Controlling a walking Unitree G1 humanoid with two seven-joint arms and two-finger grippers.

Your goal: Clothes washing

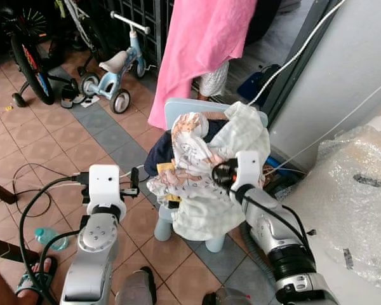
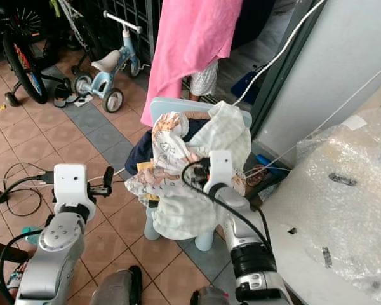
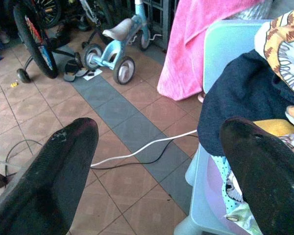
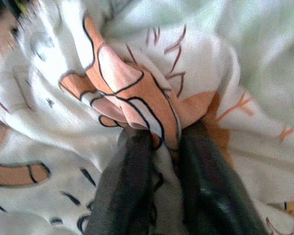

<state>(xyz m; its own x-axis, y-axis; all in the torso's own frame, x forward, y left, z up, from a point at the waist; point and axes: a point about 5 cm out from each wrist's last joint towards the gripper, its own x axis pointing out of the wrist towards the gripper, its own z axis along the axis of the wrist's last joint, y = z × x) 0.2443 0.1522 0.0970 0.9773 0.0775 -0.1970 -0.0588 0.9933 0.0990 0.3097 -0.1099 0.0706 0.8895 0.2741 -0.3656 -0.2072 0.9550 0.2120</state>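
Right gripper (image 4: 161, 152) fingers pinch printed cloth (image 4: 122, 98), tips buried.

White cartoon-print cloth (image 1: 189, 152) showing orange and black drawings, lying by pale green checked cloth (image 1: 244, 136) and navy garment (image 3: 245, 98). Pink towel (image 1: 200, 44) hanging behind light blue chair (image 3: 220, 49).

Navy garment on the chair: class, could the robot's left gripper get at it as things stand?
Probably yes. The left gripper is open beside the chair, and the navy garment hangs uncovered on that side with nothing between. The right gripper is shut on the printed cloth.
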